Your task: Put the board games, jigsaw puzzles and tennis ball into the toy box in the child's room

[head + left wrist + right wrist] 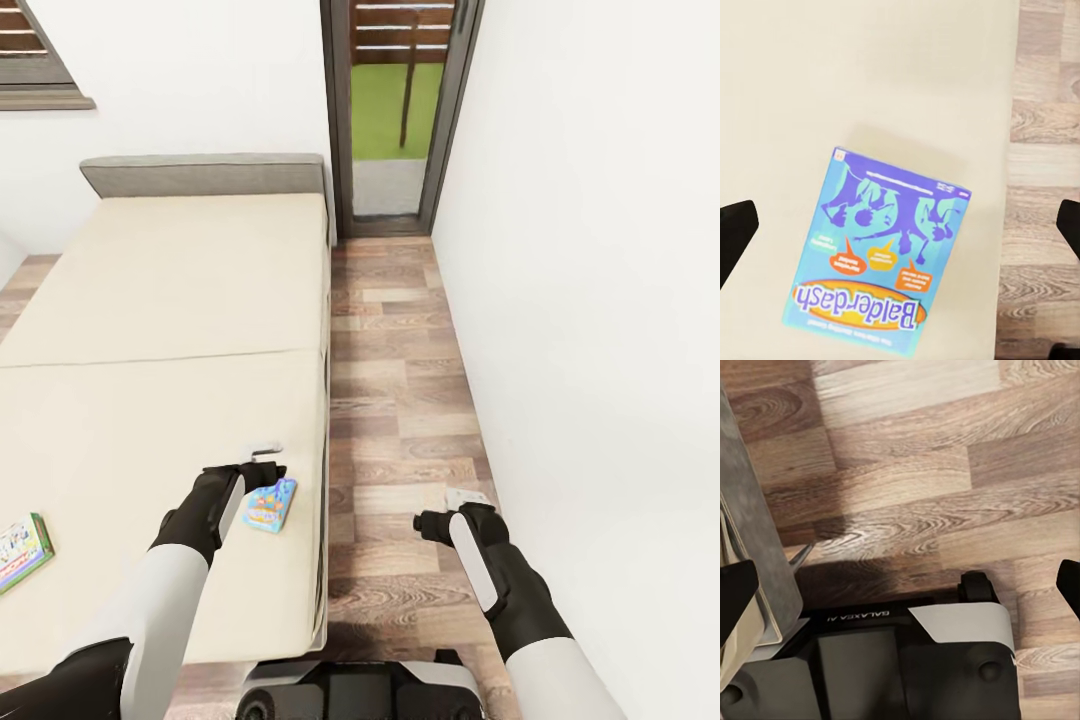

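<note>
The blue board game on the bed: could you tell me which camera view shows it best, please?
The left wrist view: the blue board game lies flat on the bed between the open left gripper's fingers, its "Balderdash" lettering readable. The head view shows it small, just beside that gripper.

Low beige-mattress bed with dark grey frame sits left, wood-plank floor strip to its right. Small mostly-blue card game box lies on mattress near its right edge. Green-edged flat game box lies on mattress far left. Dark-framed glazed door behind floor strip.
</note>
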You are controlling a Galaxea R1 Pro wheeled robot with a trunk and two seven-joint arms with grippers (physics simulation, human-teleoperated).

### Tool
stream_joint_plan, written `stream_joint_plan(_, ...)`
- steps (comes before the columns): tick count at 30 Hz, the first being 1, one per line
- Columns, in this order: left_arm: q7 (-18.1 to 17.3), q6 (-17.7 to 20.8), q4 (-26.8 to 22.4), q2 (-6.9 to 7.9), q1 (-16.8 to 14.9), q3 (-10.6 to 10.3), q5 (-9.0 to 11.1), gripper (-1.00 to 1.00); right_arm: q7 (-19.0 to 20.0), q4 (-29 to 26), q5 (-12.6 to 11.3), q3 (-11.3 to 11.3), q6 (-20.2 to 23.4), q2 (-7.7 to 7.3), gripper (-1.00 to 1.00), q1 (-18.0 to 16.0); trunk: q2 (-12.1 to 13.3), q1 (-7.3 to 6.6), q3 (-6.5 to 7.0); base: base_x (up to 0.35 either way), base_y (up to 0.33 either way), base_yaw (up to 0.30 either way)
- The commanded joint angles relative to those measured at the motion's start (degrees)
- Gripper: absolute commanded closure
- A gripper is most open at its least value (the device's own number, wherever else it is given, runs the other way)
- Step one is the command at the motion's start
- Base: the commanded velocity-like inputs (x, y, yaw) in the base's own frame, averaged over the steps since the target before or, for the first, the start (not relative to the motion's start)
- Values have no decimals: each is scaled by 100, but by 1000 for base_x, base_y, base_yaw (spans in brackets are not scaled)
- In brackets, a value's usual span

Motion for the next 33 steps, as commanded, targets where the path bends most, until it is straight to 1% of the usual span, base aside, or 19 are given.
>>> stream_joint_plan(1, -48, 19, -10, -10, -3, 39, -58, -100, -58, -6, -59, 7, 14, -2, -100, -3, -10, 3, -17, 0, 0, 0)
stream_joint_plan(2, -48, 13, -10, -13, -3, 39, -58, -100, -58, -6, -58, 7, 14, 0, -100, -3, -10, 3, -27, 0, 0, 0)
stream_joint_plan(6, -51, -15, -10, -104, -3, 35, -70, -100, -56, -7, -54, -3, 14, -1, -100, -3, -10, 3, -64, 0, 0, 0)
stream_joint_plan(10, -50, -73, -10, -141, -3, 31, -74, -100, -51, -7, -48, -18, 14, -2, -100, -3, -10, 3, -102, 0, 0, 0)
stream_joint_plan(14, -48, -289, -10, -150, -3, 30, -79, -100, -47, -3, -52, -24, 8, -3, -100, -3, -10, 3, -140, 0, 0, 0)
stream_joint_plan(16, -48, -410, -10, -153, -3, 30, -82, -100, -43, -1, -56, -26, -68, -6, -100, -3, -10, 3, -159, 0, 0, 0)
stream_joint_plan(18, -48, -493, -10, -157, -3, 29, -84, -100, -47, 4, -55, -27, -239, -9, -100, -3, -10, 3, -177, 0, 0, 0)
stream_joint_plan(23, -48, -548, -10, -205, -3, 29, -87, -100, -54, 18, -54, -28, -392, -11, -100, -3, -10, 3, -225, 0, 0, 0)
stream_joint_plan(30, -48, -571, -10, -218, -3, 22, -88, -100, -45, 38, -54, -28, -435, -16, -100, -4, -10, 3, -290, 0, 0, 0)
stream_joint_plan(33, -48, -643, -10, -214, -3, 21, -89, -100, -42, 43, -54, -22, -443, -14, -100, -3, -10, 3, -319, 0, 0, 0)
